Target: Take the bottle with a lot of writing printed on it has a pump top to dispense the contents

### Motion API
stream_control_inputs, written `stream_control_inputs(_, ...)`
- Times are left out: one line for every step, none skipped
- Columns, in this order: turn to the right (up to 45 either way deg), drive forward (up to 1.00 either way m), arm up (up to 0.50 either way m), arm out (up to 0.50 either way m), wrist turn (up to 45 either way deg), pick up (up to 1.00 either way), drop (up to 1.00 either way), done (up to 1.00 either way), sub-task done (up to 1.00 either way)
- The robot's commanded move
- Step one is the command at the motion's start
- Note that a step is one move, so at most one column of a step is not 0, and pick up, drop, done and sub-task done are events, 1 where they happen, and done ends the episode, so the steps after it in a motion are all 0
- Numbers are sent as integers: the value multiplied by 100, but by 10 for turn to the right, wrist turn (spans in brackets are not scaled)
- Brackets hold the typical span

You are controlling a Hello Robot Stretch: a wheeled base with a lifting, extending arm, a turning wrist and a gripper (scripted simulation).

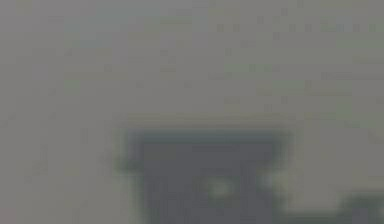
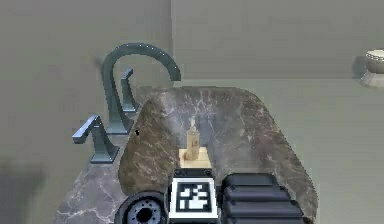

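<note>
So the tan bottle stands in the marble basin, gripper by its near rim, can't tell if it holds anything. Clear that rim going in.

gripper partly cut off at bottom edge.

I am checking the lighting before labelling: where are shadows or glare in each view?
Arm side view: soft, even light, no glare on the faucet or the stone basin; a grey shadow lies on the wall at lower left. Forward view: flat grey light, a dark shape low in the middle, no glare.
</note>
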Motion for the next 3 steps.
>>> stream_control_inputs(0,0,0,22,0,0,0,0,0)
stream_control_inputs(0,0,0,0,450,0,0,0,0)
stream_control_inputs(0,0,0,0,450,0,0,0,0)
